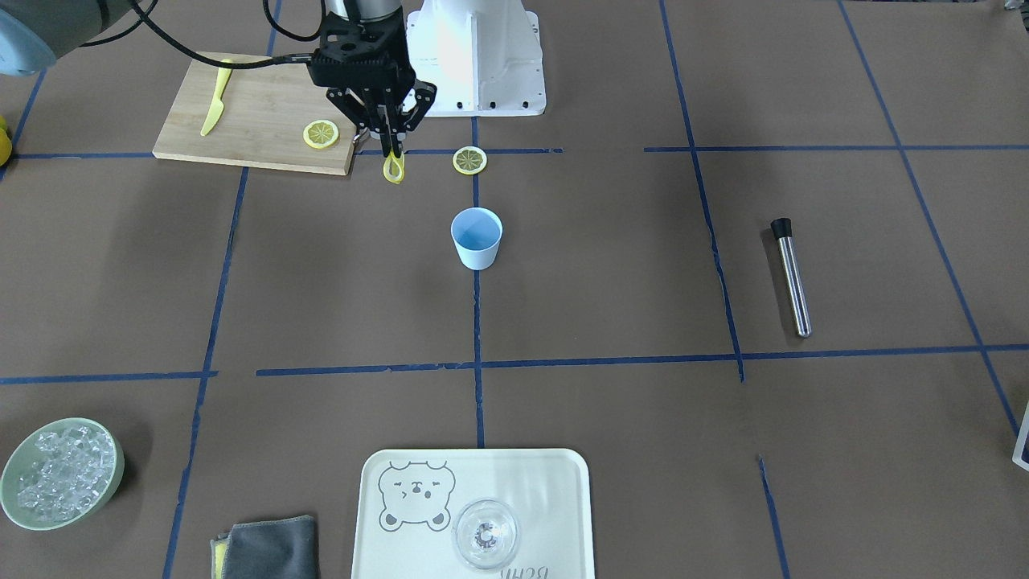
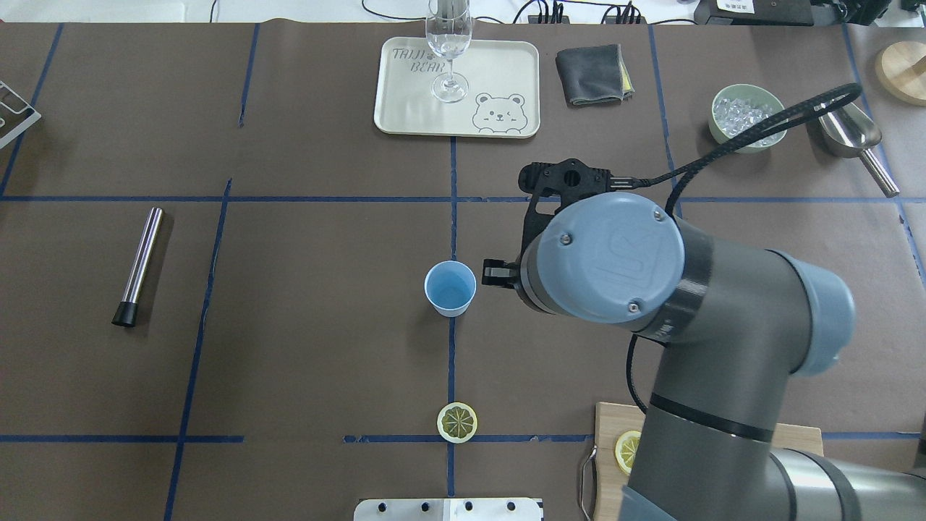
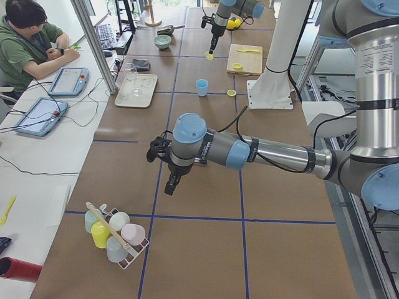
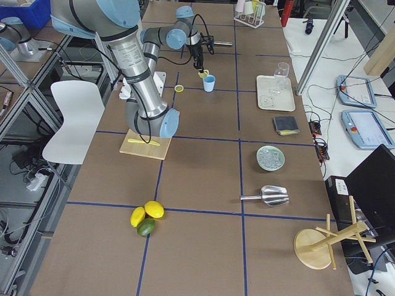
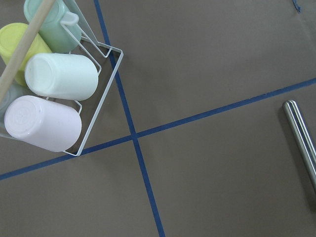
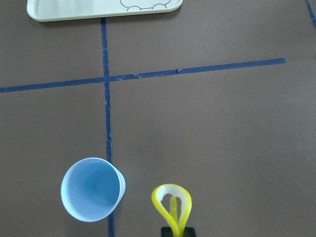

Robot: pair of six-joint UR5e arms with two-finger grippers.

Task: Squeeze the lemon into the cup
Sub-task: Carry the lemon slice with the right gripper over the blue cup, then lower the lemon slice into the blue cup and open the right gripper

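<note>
Cup (image 1: 476, 238) beside right fingers (image 1: 391, 141) with lemon slice (image 1: 394, 170)

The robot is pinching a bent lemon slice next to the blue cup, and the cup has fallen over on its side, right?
Not quite. The cup is not on its side: it stands upright with its open mouth facing up, as the right wrist-mounted view shows. The rest is right: the right gripper has its jaws shut on a bent lemon slice next to the cup.

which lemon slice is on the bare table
The slice on tape near the cup; another is on the cutting board, a third slice in the right gripper.
</note>
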